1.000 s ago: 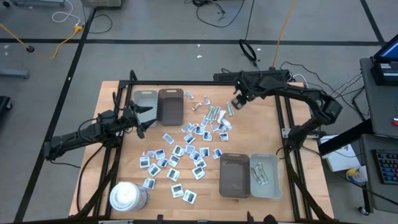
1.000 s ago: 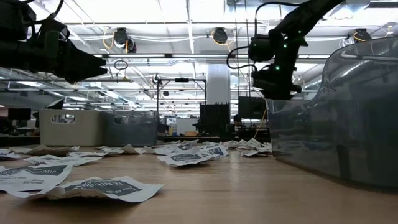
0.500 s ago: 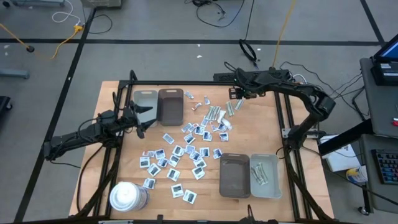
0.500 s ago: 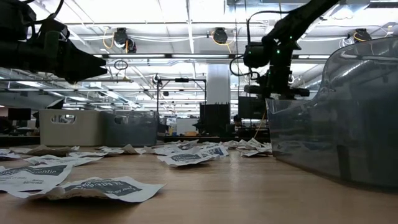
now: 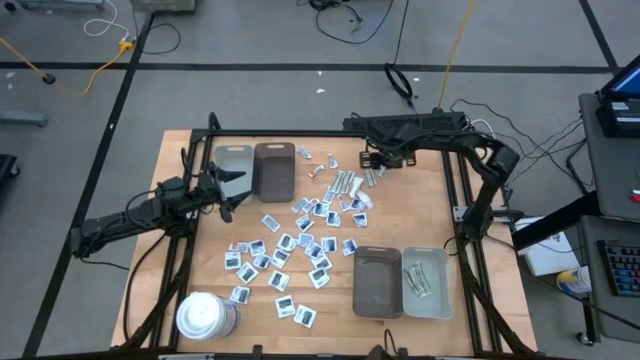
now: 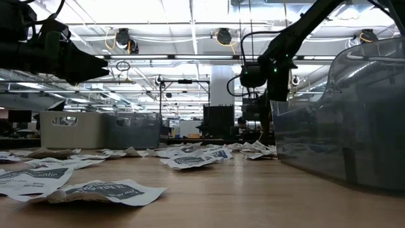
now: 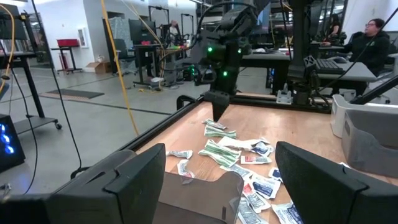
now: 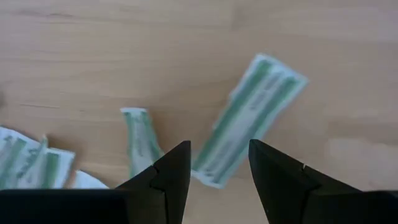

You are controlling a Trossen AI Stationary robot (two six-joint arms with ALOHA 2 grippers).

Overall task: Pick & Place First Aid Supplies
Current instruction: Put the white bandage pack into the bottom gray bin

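Below right hand (image 8: pixel 214 165) | green-striped strip (image 8: pixel 249 118) between parted fingers, untouched

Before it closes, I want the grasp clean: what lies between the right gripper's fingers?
In the right wrist view, the open right gripper frames the end of one green-striped wrapped strip on bare wooden table; another strip lies just outside.

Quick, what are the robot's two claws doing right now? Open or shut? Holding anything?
Left gripper: open, empty, above the wooden table's left side.
Right gripper: open, empty, over a narrow green-and-white wrapped strip.
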